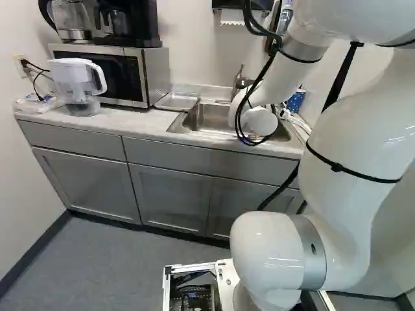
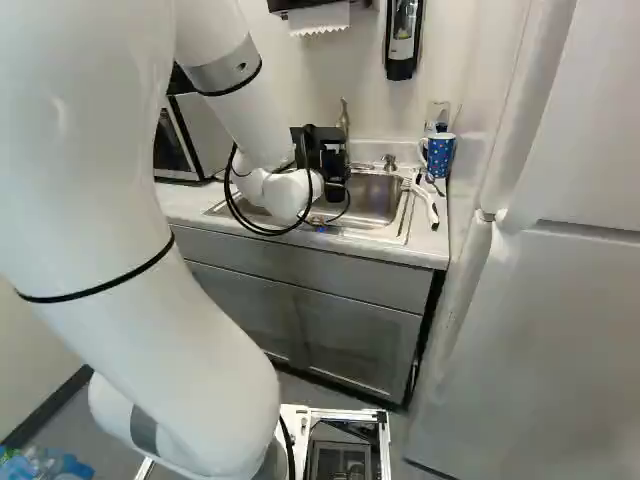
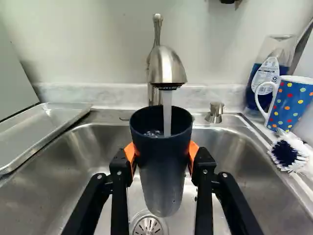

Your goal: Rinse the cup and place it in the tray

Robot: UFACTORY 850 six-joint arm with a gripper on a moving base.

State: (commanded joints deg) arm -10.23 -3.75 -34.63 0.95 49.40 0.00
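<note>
- Right now the gripper (image 2: pixel 332 182) is out over the sink (image 3: pixel 78 159), and its two fingers stand as wide apart as the cup.
- Its orange pads (image 3: pixel 130 152) press on the dark blue cup (image 3: pixel 162 171) from two sides, just under the rim, so it has hold of the cup.
- The cup is up in the air over the sink, with its open top facing up.
- Water (image 3: pixel 167 112) runs down from the shiny faucet (image 3: pixel 166 67) right into the cup, and there are bubbles inside.
- Down in the bottom of the sink is the round drain (image 3: pixel 148 226).
- The flat metal tray (image 1: pixel 177 102) sits on the counter (image 1: pixel 111 122), between the microwave (image 1: pixel 115 74) and the sink in the left base view.
- A blue mug with dots (image 3: pixel 289 104) stands by the sink, close to a bottle of blue soap (image 3: pixel 265 78).
- A white and blue brush (image 3: pixel 288 151) lies near the mug.
- At the left of the left base view, a white water jug (image 1: pixel 75 79) stands in front of the microwave.
</note>
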